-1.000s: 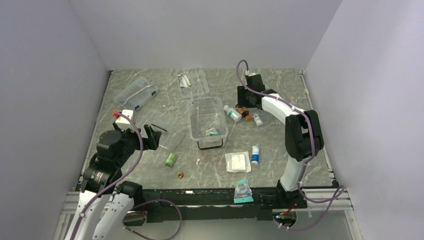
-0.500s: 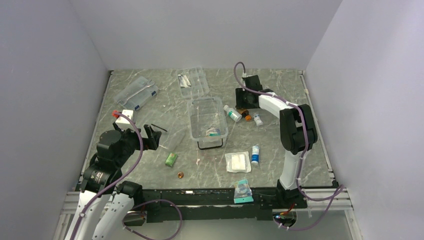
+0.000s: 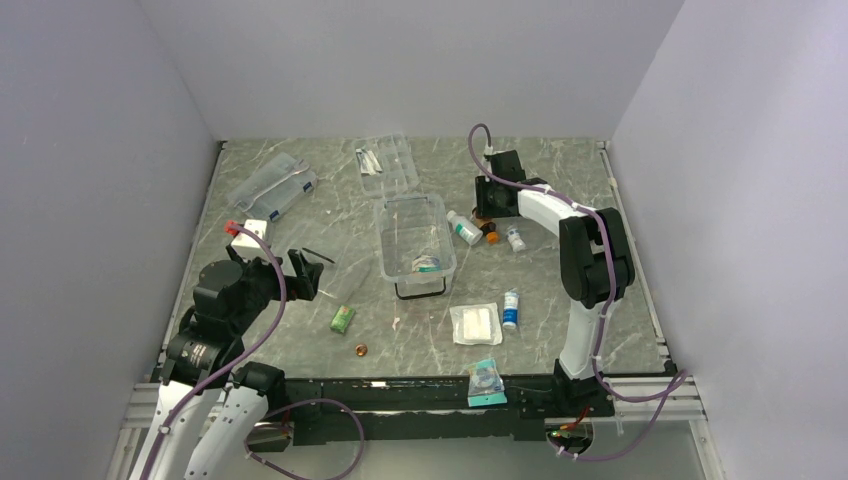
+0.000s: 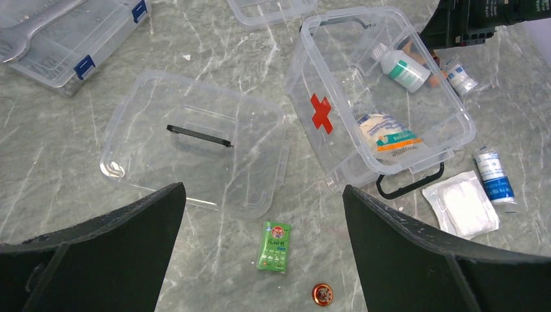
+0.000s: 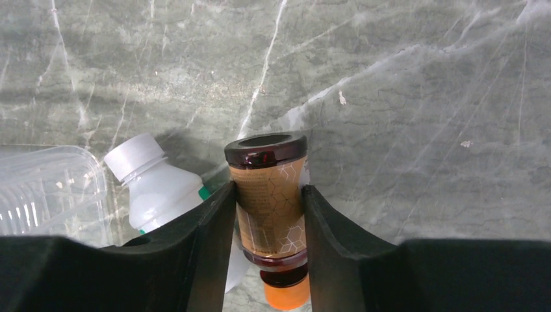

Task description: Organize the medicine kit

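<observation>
The medicine kit (image 3: 385, 245) is an open clear tub with a red cross (image 4: 320, 112), holding a packet (image 4: 386, 133). Its clear lid (image 4: 195, 143) with a dark handle lies flat to its left. My right gripper (image 5: 268, 190) is shut on a brown bottle (image 5: 268, 166) with an orange cap, low at the table just right of the tub (image 3: 487, 215). A white bottle (image 5: 156, 188) lies against it. My left gripper (image 4: 261, 190) is open and empty, above a green sachet (image 4: 274, 245).
A red round tin (image 4: 321, 293), a gauze pack (image 4: 461, 205) and a blue-white tube (image 4: 494, 175) lie near the tub's front. A flat case with blue labels (image 3: 272, 187) and a clear tray (image 3: 388, 163) sit at the back. A teal packet (image 3: 486, 380) lies at the front edge.
My right arm's elbow has shifted slightly left and the gripper has lowered a little at the bottles beside the tub. The left arm has not moved.
</observation>
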You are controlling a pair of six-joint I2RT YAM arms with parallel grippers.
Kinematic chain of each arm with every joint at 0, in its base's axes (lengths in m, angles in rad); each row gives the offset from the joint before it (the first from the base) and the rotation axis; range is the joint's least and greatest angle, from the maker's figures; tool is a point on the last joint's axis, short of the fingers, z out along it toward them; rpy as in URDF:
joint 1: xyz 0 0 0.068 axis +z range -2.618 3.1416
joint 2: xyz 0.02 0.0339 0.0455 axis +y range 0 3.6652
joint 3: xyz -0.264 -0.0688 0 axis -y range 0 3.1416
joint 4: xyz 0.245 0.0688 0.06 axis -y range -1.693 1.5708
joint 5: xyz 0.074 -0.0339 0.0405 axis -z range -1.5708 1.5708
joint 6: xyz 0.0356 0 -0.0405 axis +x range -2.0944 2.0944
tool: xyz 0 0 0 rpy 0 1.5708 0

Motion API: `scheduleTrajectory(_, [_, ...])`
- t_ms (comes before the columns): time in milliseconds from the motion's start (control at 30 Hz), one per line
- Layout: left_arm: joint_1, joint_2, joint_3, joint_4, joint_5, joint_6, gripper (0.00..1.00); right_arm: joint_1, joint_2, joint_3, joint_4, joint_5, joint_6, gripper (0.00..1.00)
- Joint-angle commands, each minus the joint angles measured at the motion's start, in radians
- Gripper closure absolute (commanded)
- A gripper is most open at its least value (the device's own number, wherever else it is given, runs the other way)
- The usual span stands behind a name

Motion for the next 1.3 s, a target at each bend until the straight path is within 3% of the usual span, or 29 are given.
scheduleTrajectory(0, [0.000, -0.015, 0.033, 0.015, 0.014, 0.000, 0.01, -0.004, 0.010, -0.005, -0.008, -0.021, -0.005, 0.64])
scheduleTrajectory(100, [0.000, -0.017, 0.033, 0.015, 0.016, 0.001, 0.01, -0.004, -0.001, -0.007, -0.016, -0.018, 0.003, 0.72])
scheduleTrajectory(333, [0.001, -0.021, 0.032, 0.016, 0.018, 0.000, 0.01, -0.005, -0.075, -0.016, -0.014, 0.005, 0.013, 0.81])
scheduleTrajectory(667, [0.000, -0.025, 0.032, 0.017, 0.018, 0.000, 0.01, -0.001, -0.021, -0.020, -0.037, 0.002, 0.025, 0.54])
scheduleTrajectory(1000, [0.001, -0.024, 0.033, 0.017, 0.018, 0.002, 0.01, 0.002, 0.030, -0.025, -0.034, 0.007, 0.036, 0.48])
scheduleTrajectory(1267, [0.001, -0.022, 0.033, 0.017, 0.021, 0.002, 0.01, 0.006, 0.040, 0.001, -0.051, 0.006, 0.030, 0.67])
